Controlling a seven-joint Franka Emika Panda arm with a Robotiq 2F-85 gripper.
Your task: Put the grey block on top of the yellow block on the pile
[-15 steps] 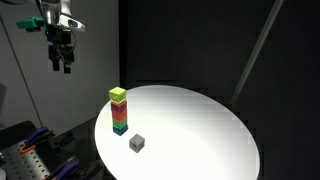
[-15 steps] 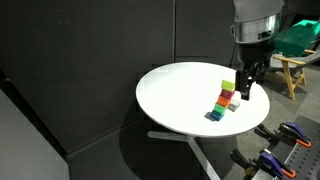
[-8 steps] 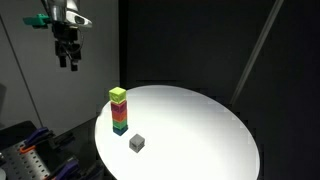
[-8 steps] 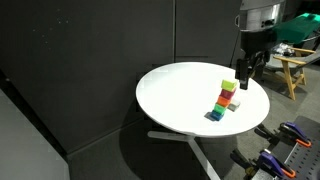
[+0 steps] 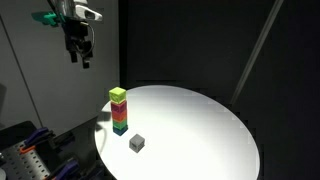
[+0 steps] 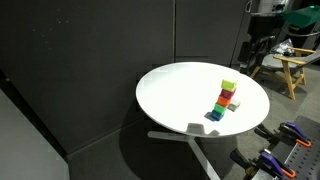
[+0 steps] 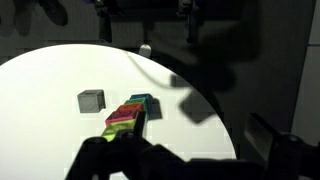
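The grey block lies alone on the round white table, just in front of the pile. The pile is a narrow column topped by the yellow block, with green, red and a darker cube below. The wrist view shows the grey block to the left of the pile, seen from above. My gripper hangs high above and off to the side of the pile, open and empty. It also shows in an exterior view, behind the pile.
Dark wall panels stand behind the table. A wooden armchair with grey upholstery is at the back. Clamps and tools lie beside the table's edge. The table is otherwise bare.
My gripper has risen and drifted sideways, staying high above the table's edge. The grey block and the pile have not moved.
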